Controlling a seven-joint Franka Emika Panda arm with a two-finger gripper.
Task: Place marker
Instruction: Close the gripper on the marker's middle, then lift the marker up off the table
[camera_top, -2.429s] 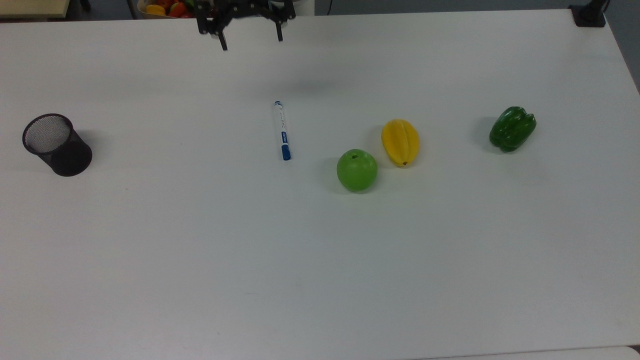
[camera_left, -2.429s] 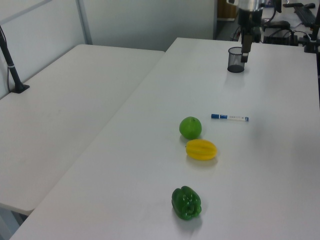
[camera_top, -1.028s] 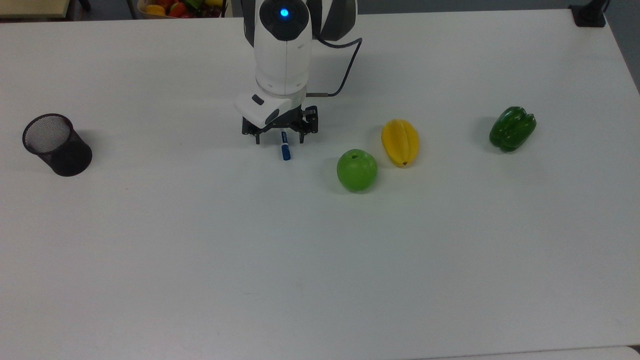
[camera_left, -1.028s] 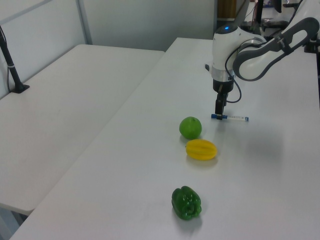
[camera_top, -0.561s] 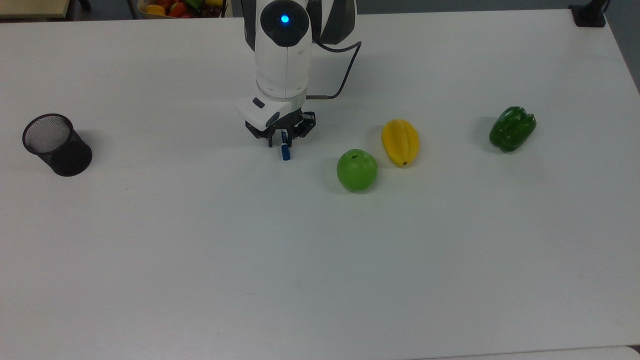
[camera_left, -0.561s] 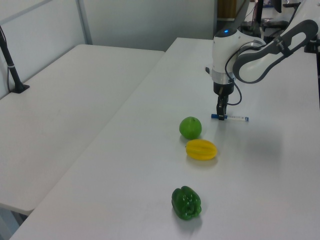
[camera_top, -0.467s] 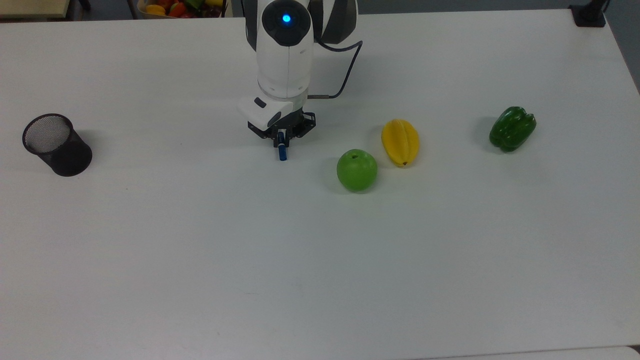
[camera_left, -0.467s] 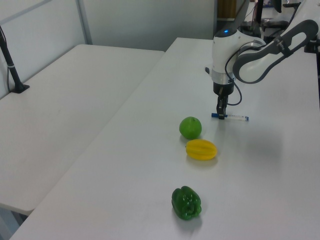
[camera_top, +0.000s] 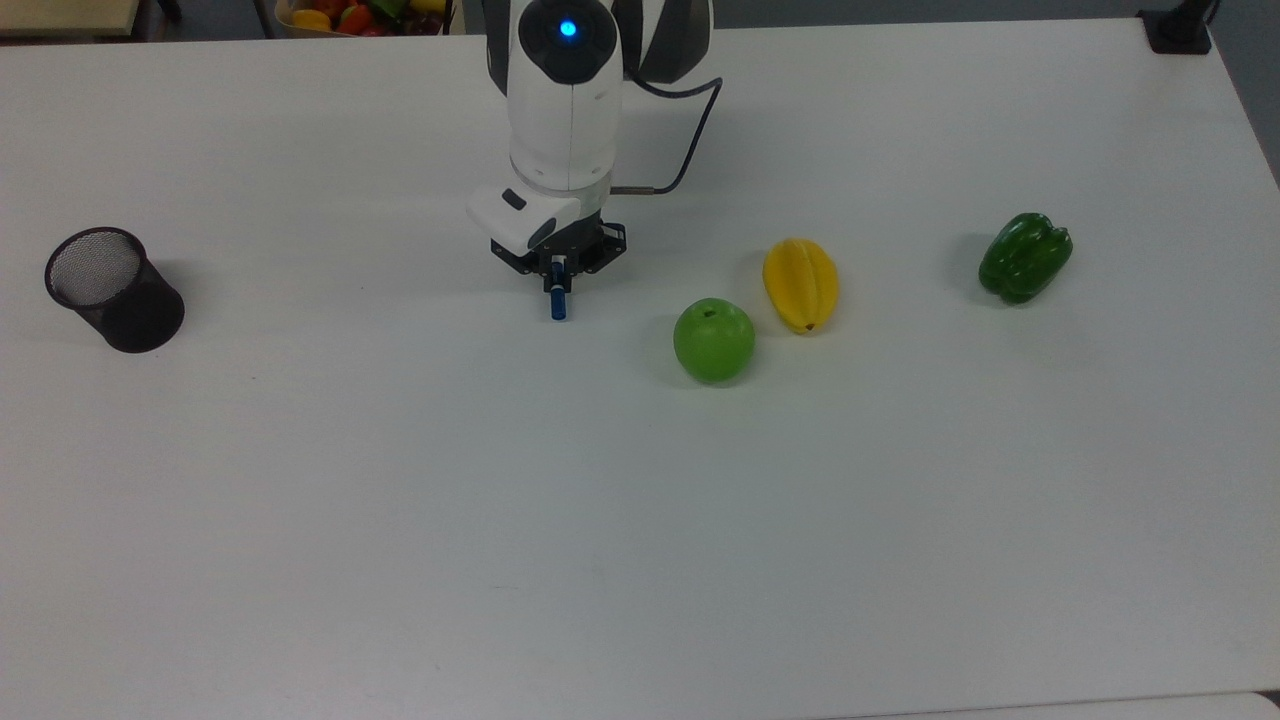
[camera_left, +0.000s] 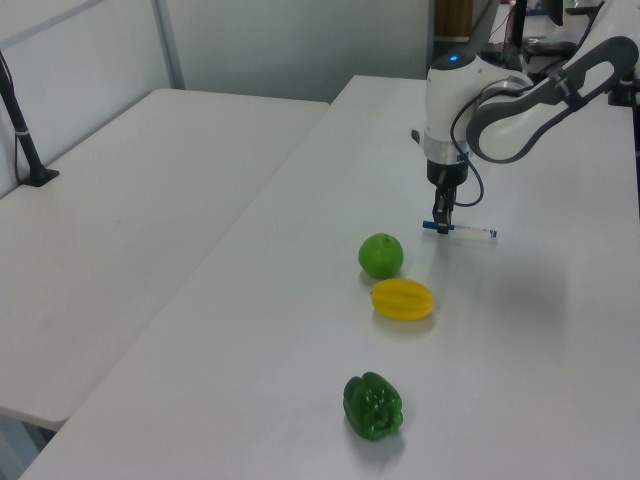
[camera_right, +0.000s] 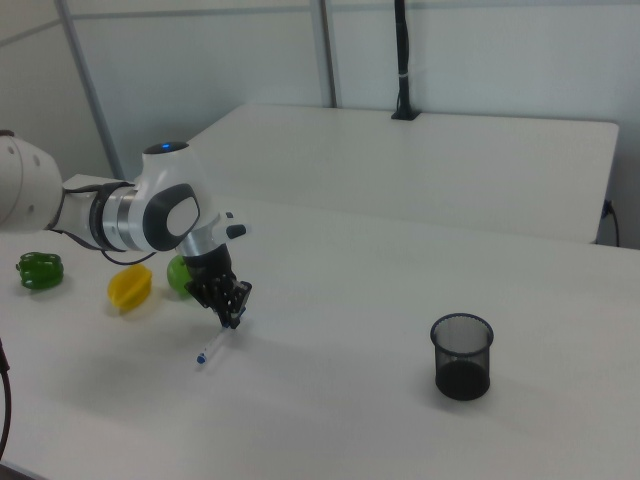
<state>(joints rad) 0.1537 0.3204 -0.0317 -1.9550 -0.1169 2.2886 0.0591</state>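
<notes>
Centrally, hand (camera_top: 556, 268) clamped on marker (camera_top: 557, 301), fruit close by on the table (camera_top: 400, 480)

A lab: plain white tables (camera_left: 150, 200) (pushed side by side), partition walls (camera_right: 450, 50), a mounted robot arm (camera_top: 565, 110).

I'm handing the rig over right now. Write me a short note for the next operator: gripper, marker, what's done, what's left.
Gripper: shut on the marker, gripping near its blue-capped end; in the right view the far end hangs down toward the table.
Mesh cup: upright at the top view's far left, well away from the gripper.
Green apple, yellow fruit and green pepper: to the top view's right, untouched.
Done: marker grasped.
Left: lift it clear, carry it over and place it, probably in the cup.
</notes>
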